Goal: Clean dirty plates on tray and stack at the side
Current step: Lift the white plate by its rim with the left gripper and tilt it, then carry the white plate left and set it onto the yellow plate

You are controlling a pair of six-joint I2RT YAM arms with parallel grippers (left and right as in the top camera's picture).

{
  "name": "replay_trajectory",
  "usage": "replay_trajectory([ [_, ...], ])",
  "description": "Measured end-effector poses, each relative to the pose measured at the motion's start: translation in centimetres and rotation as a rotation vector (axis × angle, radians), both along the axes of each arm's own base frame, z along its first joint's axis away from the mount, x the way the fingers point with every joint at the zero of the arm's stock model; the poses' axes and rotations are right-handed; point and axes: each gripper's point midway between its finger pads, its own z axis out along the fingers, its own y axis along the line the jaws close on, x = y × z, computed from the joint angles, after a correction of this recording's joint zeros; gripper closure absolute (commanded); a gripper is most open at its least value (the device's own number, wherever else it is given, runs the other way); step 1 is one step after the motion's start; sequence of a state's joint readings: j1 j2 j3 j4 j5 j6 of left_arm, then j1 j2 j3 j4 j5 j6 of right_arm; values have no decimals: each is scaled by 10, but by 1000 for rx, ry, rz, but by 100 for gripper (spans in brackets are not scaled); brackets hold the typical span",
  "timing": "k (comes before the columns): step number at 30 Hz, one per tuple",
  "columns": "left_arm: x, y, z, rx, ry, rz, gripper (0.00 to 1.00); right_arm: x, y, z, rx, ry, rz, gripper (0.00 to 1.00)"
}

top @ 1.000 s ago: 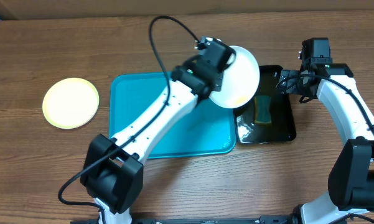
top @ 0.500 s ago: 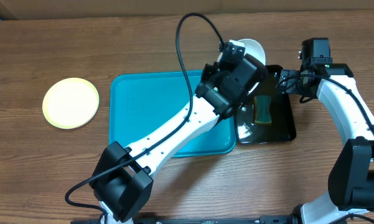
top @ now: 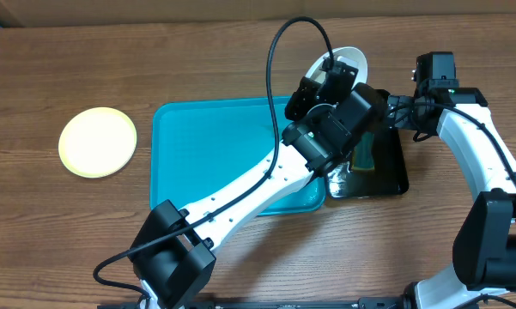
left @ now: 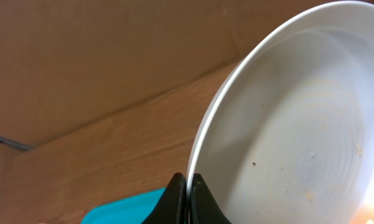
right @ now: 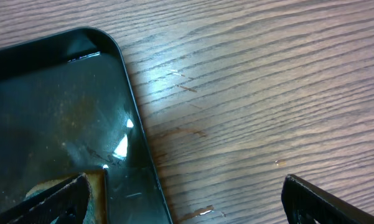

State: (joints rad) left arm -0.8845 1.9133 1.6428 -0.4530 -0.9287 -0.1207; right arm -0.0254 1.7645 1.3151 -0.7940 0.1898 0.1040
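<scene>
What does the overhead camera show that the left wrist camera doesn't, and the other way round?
Only overhead: the pale yellow-green plate lying left of the turquoise tray, the black tray with its sponge, and the right gripper, open. Only left wrist: specks and faint smears on the white plate, and the left gripper shut on its rim. Both: that white plate and part of the turquoise tray.

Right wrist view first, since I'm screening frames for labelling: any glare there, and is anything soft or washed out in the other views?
Right wrist view: bright glints on the black tray, grain of the table sharp, near fingers soft. Left wrist view: white plate close up, specks legible, lower right corner blown out. Overhead view: evenly lit, pale yellow-green plate nearly washed out.
</scene>
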Motion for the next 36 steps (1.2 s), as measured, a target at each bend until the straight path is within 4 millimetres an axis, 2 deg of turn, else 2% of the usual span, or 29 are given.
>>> replay_trajectory([
  [6,-3,-4,2,24,-7,-15,96,8,-7,4,11,-42,-21,0],
  [9,-2,-7,9,31,-36,-14,96,11,-25,6,36,-70,-80,0],
  [14,1,-10,23,47,-93,-12,96,3,-66,5,82,-81,-193,0],
  [21,1,-6,31,93,-122,10,96,-13,-101,2,146,-74,-293,0],
  [29,5,-8,53,87,-203,36,96,-13,-101,2,164,-78,-297,0],
  [36,-2,-19,59,152,-208,-9,96,-13,-100,2,164,-77,-296,0],
])
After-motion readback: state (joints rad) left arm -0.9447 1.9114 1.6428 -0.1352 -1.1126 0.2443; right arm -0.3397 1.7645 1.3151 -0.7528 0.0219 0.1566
